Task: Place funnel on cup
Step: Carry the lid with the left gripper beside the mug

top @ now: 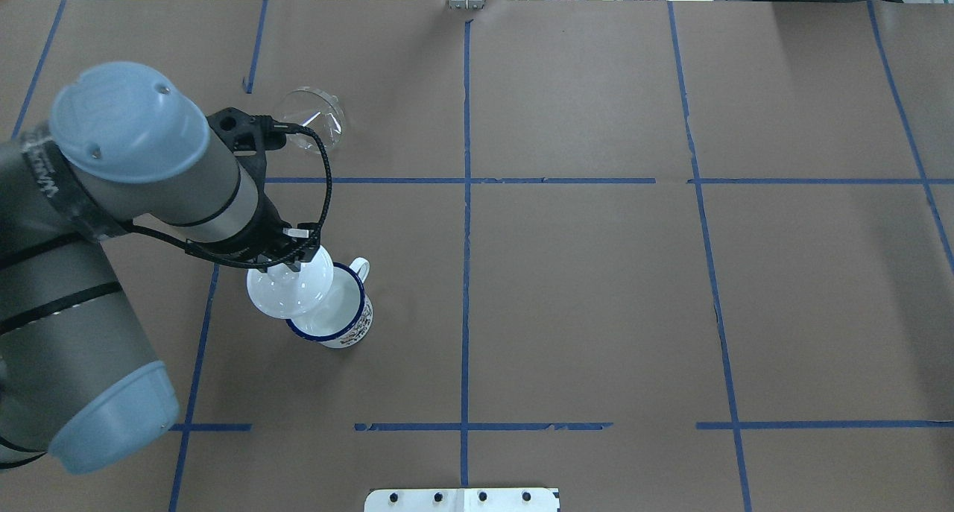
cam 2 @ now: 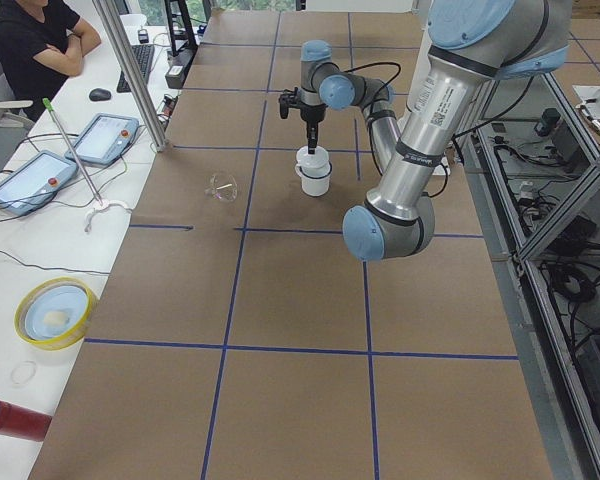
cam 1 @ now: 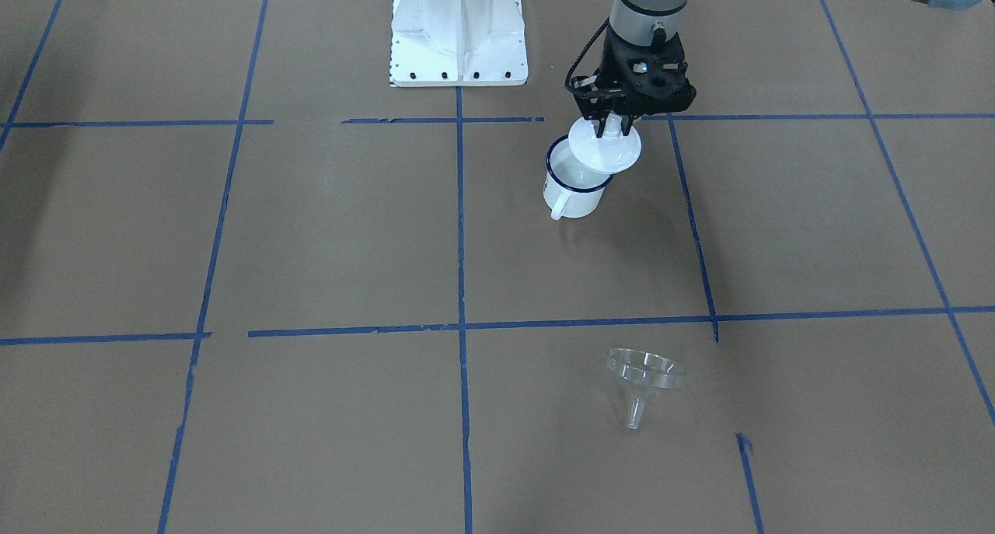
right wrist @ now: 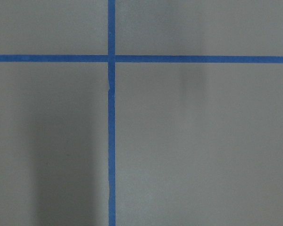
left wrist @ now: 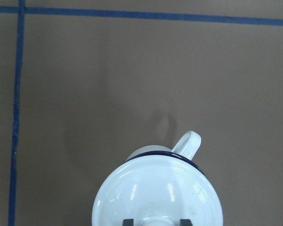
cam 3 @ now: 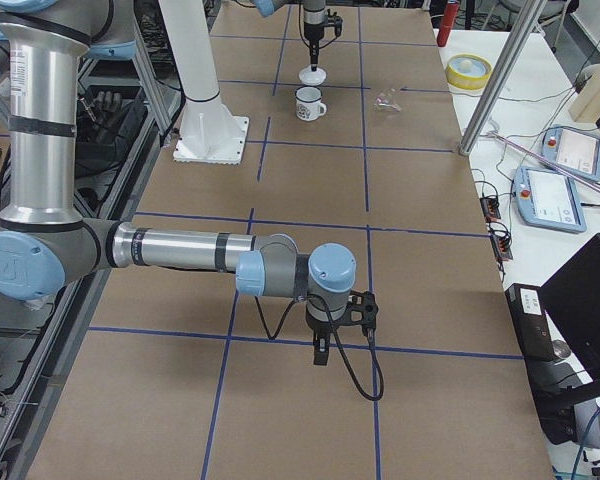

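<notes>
Funnel [top: 309, 117], tipped over at overhead 12 o'clock from left gripper [top: 293, 261], nearer arm, pinching lid [top: 287, 292] knob above cup [top: 350, 326]; right gripper [cam 3: 321, 355] spread or closed, cannot tell.

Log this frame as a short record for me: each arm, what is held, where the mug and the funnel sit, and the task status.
left end effector: shut on the knob of the white lid, which is held above the cup and offset from its mouth
right end effector: far from the objects; cannot tell whether it is open or shut
cup: upright on the table, mouth uncovered
funnel: lying on its side on the table, apart from the cup, untouched
task status: funnel not yet on cup
</notes>
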Robot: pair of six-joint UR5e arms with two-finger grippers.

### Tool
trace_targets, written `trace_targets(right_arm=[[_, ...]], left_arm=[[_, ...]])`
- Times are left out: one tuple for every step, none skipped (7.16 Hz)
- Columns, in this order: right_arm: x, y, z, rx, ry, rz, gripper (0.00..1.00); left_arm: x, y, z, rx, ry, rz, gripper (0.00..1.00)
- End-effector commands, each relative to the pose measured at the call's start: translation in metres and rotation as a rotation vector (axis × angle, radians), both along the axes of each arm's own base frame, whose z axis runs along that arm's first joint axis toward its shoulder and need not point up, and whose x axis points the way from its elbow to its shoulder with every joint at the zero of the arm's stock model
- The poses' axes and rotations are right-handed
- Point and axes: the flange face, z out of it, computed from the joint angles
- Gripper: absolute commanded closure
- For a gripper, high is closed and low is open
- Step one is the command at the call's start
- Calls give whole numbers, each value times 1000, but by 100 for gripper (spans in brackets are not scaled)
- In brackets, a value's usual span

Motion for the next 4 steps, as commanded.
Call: trace_targets(right_arm=[[0, 0, 0, 0, 0, 0, 0], [0, 0, 0, 0, 0, 0, 0], [0, 0, 0, 0, 0, 0, 0], [0, 0, 1, -1, 0, 0, 0]], left_arm=[[-58, -34, 6, 96, -44, 29, 100], [-60, -40, 25, 127, -85, 79, 100], [-59, -42, 51, 139, -110, 122, 100], [-46, -55, 78, 132, -115, 122, 100]])
